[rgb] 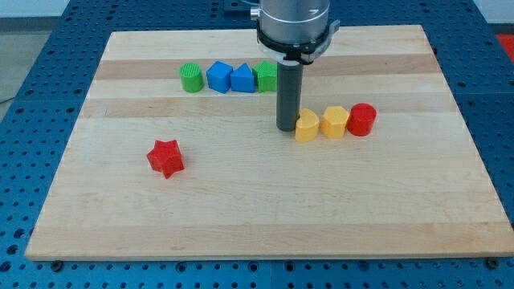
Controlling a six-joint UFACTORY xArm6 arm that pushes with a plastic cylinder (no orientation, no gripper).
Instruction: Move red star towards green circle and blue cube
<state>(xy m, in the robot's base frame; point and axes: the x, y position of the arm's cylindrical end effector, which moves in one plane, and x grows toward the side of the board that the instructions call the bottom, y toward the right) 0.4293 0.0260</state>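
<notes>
Toward the worktop's (265, 217) left edge, a little below its middle height, the red star (165, 157) lies alone, well apart from every other block. Near the top edge, left of centre, a row of four blocks runs left to right: the green circle (190, 77), the blue cube (218, 77), a blue block with a peaked top (242, 79) and a green star. The four sit just beside one another, touching or nearly so. The red star is below this row and to its left, with bare wood between. Right of the worktop's centre a second row holds a yellow heart-like block (307, 126), a yellow block with flat sides (334, 121) and a red cylinder (361, 119), close together. My tip (287, 128) rests on the worktop just beside the left face of the yellow heart-like block, touching or almost touching it, far from the red star. The arm carries no jaws, only the straight dark rod.
</notes>
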